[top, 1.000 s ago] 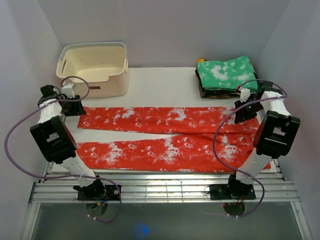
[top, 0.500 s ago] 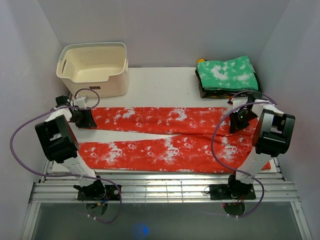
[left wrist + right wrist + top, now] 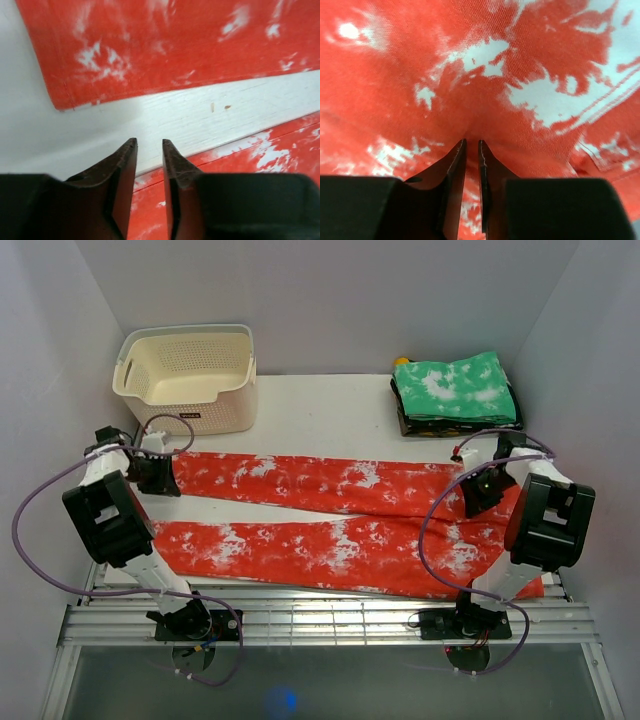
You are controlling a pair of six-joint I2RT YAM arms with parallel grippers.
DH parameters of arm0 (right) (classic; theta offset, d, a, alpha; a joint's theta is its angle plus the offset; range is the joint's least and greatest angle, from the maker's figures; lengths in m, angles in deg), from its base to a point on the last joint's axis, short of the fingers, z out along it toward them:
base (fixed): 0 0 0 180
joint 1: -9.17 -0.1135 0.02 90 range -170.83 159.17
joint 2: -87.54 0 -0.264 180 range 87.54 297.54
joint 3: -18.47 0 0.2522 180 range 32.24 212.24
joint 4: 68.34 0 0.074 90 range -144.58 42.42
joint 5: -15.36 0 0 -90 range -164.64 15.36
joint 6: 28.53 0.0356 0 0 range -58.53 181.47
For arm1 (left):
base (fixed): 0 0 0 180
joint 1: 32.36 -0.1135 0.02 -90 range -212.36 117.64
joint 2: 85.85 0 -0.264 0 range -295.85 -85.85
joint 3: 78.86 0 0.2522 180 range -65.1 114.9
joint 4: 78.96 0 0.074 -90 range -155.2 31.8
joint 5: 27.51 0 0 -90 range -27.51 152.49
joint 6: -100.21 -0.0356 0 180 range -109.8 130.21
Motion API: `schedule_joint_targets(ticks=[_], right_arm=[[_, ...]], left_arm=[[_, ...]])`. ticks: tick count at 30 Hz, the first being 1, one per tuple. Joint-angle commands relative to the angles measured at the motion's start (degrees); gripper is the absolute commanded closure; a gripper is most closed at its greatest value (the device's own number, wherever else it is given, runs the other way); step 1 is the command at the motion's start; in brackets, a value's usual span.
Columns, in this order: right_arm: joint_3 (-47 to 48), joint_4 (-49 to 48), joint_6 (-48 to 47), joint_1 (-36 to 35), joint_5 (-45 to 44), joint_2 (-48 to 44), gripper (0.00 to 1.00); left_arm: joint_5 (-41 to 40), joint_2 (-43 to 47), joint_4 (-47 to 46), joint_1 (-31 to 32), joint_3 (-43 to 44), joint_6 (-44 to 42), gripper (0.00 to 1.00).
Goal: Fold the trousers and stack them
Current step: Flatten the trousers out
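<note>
The trousers (image 3: 300, 550) lie flat across the white table, red-orange with white blotches, both legs pointing left. The cuff of the far leg (image 3: 150, 45) ends just ahead of my left gripper (image 3: 149, 144), whose jaws stand a little apart over bare table with nothing between them. From above, that left gripper (image 3: 166, 478) sits at the far leg's left end. My right gripper (image 3: 472, 142) is shut on a pinch of the trousers (image 3: 480, 90) near the waist, and the cloth puckers up at its tips. From above, the right gripper (image 3: 477, 496) is at the trousers' right end.
A cream perforated basket (image 3: 190, 375) stands at the back left. At the back right lies a folded stack of green cloth with white blotches (image 3: 455, 390). Metal rails (image 3: 320, 615) run along the near edge, and walls close in on both sides.
The left gripper came down to the far leg's cuff, then backed off left while narrowing. The right gripper moved nearer, closed on the cloth and pulled the waist end nearer.
</note>
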State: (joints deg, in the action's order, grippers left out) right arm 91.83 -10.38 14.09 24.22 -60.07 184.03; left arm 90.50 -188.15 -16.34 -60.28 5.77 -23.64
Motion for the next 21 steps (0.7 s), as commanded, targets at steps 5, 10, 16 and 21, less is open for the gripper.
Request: schedule_joint_targets(ticks=[5,10,16,21], right_arm=[[17.6,9.5,0.4,-0.4,4.3,5.0,0.76],[19.6,7.6,2.4,-2.8,3.2,11.3,0.78],[14.1,3.0,2.5,-6.3,0.0,13.8,0.82],[4.4,0.4,-3.0,-6.6,-2.8,10.9,0.85]], left_arm=[[9.0,-0.8,-1.4,3.0,10.4,1.7,0.55],[6.1,-5.8,-8.9,5.8,9.4,6.2,0.55],[-0.1,-8.4,-9.0,6.2,3.5,4.1,0.61],[-3.9,-2.6,-4.8,5.2,-4.5,-1.4,0.71]])
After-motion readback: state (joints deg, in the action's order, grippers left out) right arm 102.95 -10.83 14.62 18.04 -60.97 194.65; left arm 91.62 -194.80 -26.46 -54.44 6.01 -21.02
